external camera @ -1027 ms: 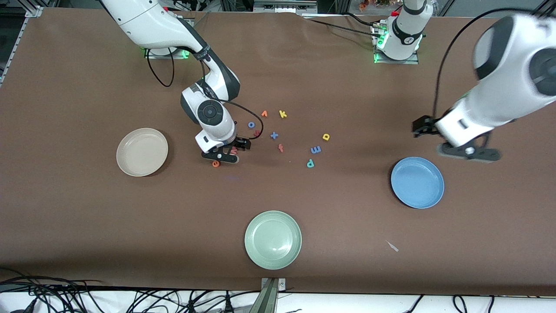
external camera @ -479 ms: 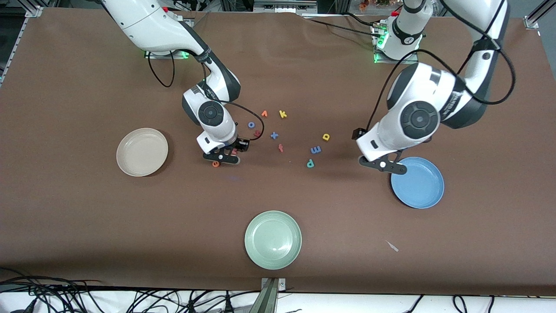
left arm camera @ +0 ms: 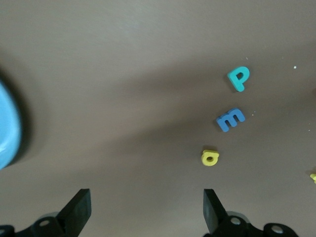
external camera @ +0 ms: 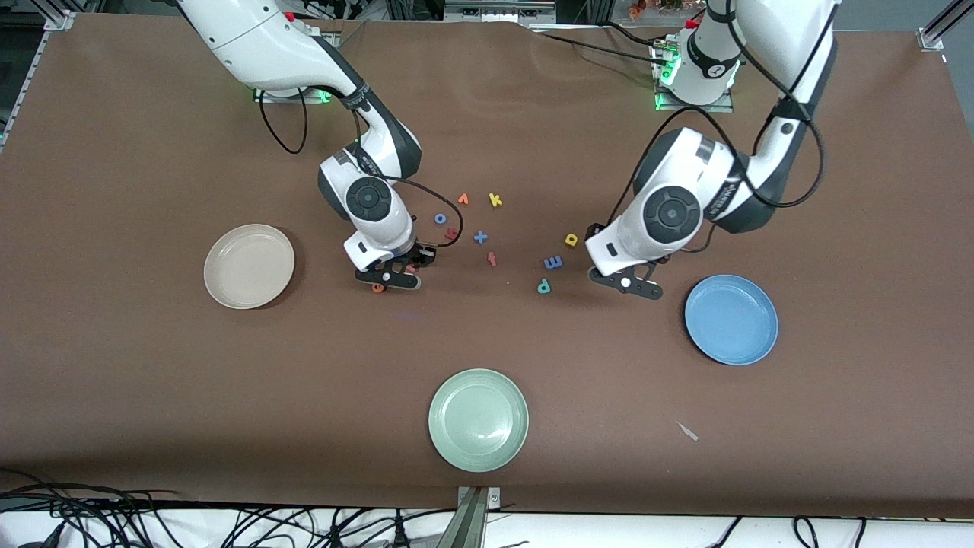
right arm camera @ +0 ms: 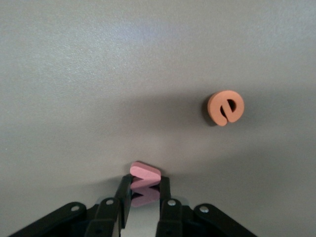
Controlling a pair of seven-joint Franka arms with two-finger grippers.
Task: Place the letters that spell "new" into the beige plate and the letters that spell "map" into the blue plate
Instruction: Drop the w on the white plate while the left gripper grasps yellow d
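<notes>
Visibly, beige plate [external camera: 249,266], blue plate [external camera: 731,320] hold nothing.

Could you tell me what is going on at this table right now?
Two robot arms are sorting small foam letters into plates. The right gripper is down on the table, shut on the salmon w, with the orange e lying beside it. The left gripper hangs open over the table between the blue plate and the blue m, yellow a and teal p. The beige plate holds no letters yet, nor does the blue one.
</notes>
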